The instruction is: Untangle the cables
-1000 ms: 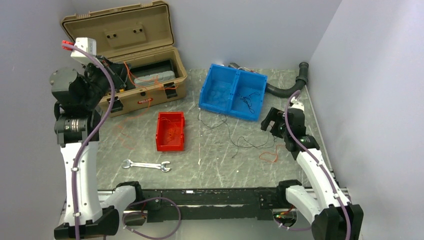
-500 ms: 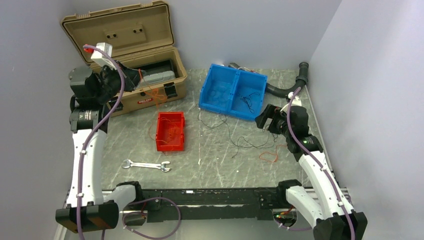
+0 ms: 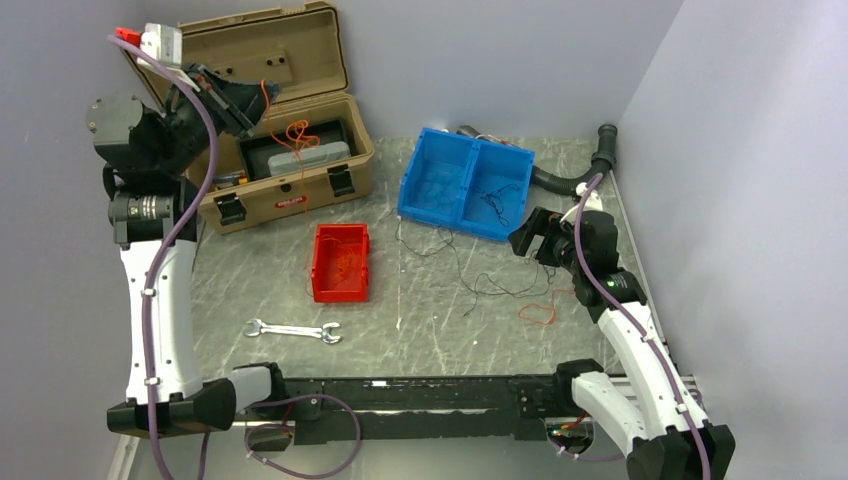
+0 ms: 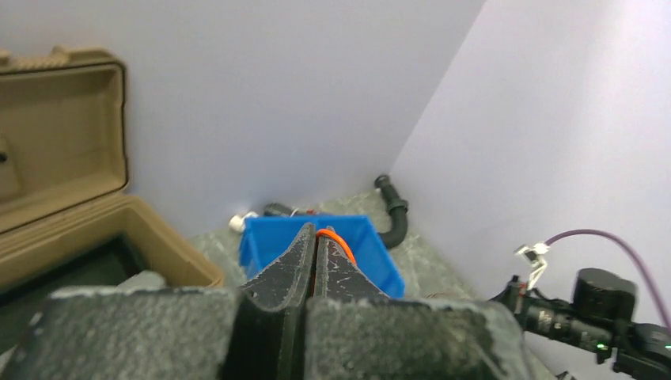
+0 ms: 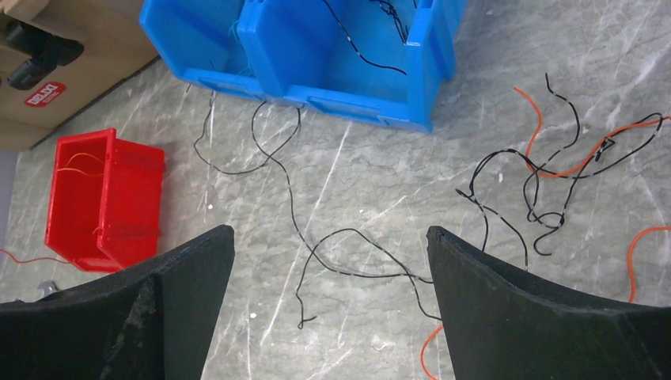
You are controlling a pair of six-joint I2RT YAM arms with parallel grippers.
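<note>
- the left gripper [image 4: 316, 241] is raised high over the open tan case [image 3: 265, 200]. its jaws are clenched on a thin orange-red wire [image 3: 296, 130], which is seen hanging from the tips down toward the case.
- the right gripper [image 5: 328, 237] is held released, its jaws spread wide, above the table [image 3: 440, 330] just beside the blue bin [image 3: 467, 180].
- a tangle of black wires [image 5: 514, 190] is spread on the table near the blue bin and is crossed by an orange-red strand [image 5: 540, 131].
- a second black bunch [image 3: 497, 200] is seen in the blue bin's right compartment.
- a thin orange wire is seen in the red bin [image 3: 322, 262].
- a wrench [image 3: 293, 331] is laid near the table's front edge.
</note>
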